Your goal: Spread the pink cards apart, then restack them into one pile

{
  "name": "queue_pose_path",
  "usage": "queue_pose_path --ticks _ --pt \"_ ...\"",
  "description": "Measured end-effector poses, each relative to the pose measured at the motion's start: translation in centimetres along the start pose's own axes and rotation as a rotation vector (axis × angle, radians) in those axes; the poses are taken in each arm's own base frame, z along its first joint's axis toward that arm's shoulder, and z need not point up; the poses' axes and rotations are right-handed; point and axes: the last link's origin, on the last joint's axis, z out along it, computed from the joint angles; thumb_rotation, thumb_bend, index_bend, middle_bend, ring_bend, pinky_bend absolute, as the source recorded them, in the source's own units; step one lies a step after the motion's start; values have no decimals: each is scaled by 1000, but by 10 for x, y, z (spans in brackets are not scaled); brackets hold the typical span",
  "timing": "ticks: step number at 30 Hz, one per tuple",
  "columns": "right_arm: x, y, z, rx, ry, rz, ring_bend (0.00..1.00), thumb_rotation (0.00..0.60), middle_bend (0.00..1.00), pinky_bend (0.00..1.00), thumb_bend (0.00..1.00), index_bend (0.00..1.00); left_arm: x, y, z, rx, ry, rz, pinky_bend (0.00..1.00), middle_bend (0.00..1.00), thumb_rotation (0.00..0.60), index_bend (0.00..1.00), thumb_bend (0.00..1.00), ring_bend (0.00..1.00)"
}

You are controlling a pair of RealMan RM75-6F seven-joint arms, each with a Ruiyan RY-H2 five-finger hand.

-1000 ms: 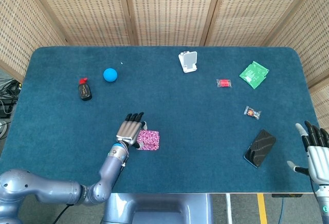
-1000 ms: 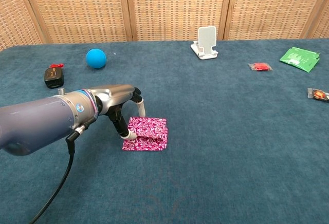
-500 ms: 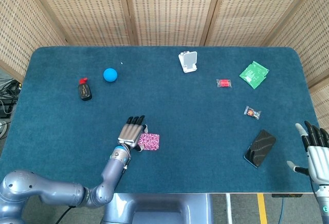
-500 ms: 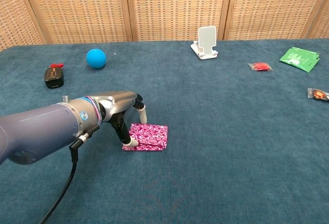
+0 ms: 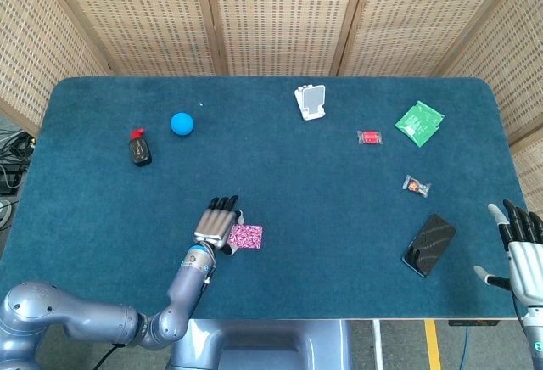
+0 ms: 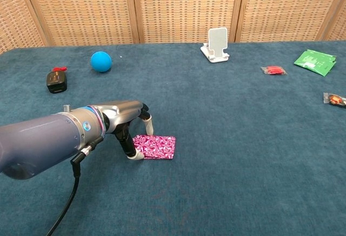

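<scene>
Pink patterned cards (image 6: 155,146) lie as one flat pile on the blue felt table (image 5: 280,158), near its front edge; their number cannot be told. One left hand (image 6: 125,118) presses curled fingertips (image 6: 134,155) on the pile's left edge. One right hand (image 5: 519,247), well apart, holds nothing, fingers spread.

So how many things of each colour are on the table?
Pink: 1, the pink cards
Blue: 1, ball
Black: 2, phone, small bottle
White: 1, stand
Green: 1, packet
Red: 2, candies
Total: 8
</scene>
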Motion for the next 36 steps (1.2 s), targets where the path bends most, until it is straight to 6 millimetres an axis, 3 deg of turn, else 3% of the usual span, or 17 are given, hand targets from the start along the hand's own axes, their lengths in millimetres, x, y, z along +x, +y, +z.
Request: queue_pose_path --ticks 6,18,33,36 --pt "0 0 0 0 0 0 0 600 0 0 0 0 0 -1 -2 -3 -6 -6 0 0 600 459 281 0" --pt "0 -1 -1 1 1 -4 0 600 0 0 0 0 3 -5 -3 -1 -10 1 0 0 600 286 251 0" --pt "1 -2 -2 6 5 -3 0 600 0 0 0 0 12 -11 -9 -7 -15 -20 0 0 600 261 250 0" --pt "1 -2 -2 8 6 -3 0 600 0 0 0 0 20 -15 -14 -14 -5 -37 0 0 600 171 250 0"
